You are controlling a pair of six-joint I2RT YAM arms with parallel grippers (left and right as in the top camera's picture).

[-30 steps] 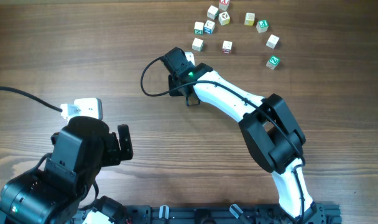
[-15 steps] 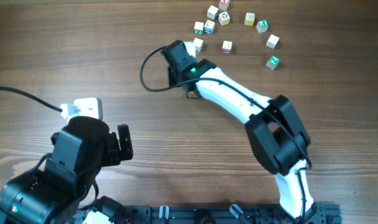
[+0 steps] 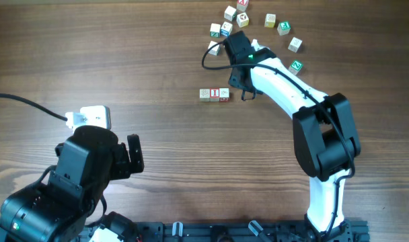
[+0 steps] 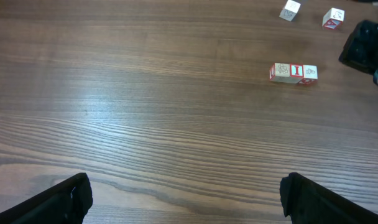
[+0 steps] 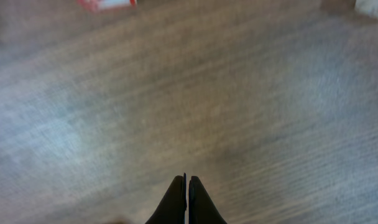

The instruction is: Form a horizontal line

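Row-forming step judged done: horizontal line point(image 3: 214, 95) of three touching cubes laid mid-table, on near side of loose cubes point(image 3: 270, 21). Right gripper point(image 5: 186, 180) pressed together, nothing pinched, far-right of row. Left gripper point(image 4: 186, 202) spread wide, near-left. Next move judged: arm to be drawn clear without row being nudged.

I count one row of three letter cubes point(image 3: 214, 94), touching edge to edge. Ten loose cubes point(image 3: 270, 20) show at the far side, where the right arm point(image 3: 285, 87) hides part of the patch. With the left arm point(image 3: 77, 175) that makes two arms. There is one white box point(image 3: 90, 117) on a cable.
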